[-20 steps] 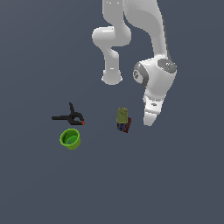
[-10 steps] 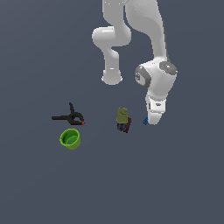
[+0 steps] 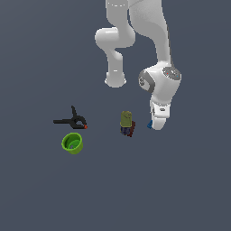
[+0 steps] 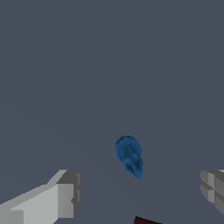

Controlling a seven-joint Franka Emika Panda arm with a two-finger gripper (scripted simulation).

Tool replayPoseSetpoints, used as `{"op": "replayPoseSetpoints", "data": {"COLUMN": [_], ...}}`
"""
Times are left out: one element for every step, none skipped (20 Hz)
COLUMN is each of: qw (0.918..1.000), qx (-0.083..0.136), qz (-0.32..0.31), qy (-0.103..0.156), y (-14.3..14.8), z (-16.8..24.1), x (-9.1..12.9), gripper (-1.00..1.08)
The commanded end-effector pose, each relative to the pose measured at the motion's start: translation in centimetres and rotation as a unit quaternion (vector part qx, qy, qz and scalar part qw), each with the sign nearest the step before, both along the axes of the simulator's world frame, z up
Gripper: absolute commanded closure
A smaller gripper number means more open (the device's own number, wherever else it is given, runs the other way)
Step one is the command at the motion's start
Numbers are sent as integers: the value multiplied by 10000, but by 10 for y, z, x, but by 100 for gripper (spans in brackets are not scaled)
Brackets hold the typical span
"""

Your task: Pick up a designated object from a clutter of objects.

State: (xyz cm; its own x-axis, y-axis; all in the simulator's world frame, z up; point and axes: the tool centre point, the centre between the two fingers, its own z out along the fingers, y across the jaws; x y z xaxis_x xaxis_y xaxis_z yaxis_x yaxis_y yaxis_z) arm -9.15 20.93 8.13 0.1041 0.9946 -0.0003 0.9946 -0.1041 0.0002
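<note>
The tiny blue piece (image 3: 149,124) lies on the grey floor, just at the exterior view's right of the olive-and-red blocky item (image 3: 127,123). My gripper (image 3: 158,126) hangs low right beside it, almost over it. In the wrist view the blue piece (image 4: 130,155) lies between my two fingers (image 4: 65,197), apart from both. The jaws stand wide open and hold nothing. The gripper midpoint in the wrist view (image 4: 140,192) is a little off the piece. The black clamp (image 3: 71,120) and the green cup (image 3: 72,143) sit further to the exterior view's left.
A dark red corner of the blocky item (image 4: 146,220) shows at the edge of the wrist view, close to the fingers. The robot's white base (image 3: 115,79) stands behind the objects.
My gripper has moved slightly toward the exterior view's right, close to the floor beside the blue piece. The objects have not moved.
</note>
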Motion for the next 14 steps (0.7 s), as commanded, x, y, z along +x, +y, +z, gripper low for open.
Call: {"op": "replayPoseSetpoints", "data": {"qw": [10000, 10000, 10000, 10000, 10000, 10000, 10000, 10000, 10000, 10000, 10000, 10000, 10000, 10000], "qx": [1, 1, 2, 2, 2, 1, 1, 1, 0, 0, 0, 0, 0, 0], "qz": [8, 12, 15, 19, 19, 22, 22, 22, 25, 25, 25, 25, 25, 25], "qy": [4, 4, 4, 4, 4, 4, 4, 4, 3, 3, 3, 3, 3, 3], "y": [0, 0, 0, 0, 0, 0, 0, 0, 0, 0, 0, 0, 0, 0], "z": [-10, -15, -19, -23, -26, -29, -31, -33, -35, -35, -36, -36, -36, -36], "x": [-1, -1, -1, -1, -1, -1, -1, -1, -1, -1, -1, -1, -1, -1], "gripper": [-92, -92, -92, -92, -92, -92, -92, -92, -92, -92, -92, 108, 108, 108]}}
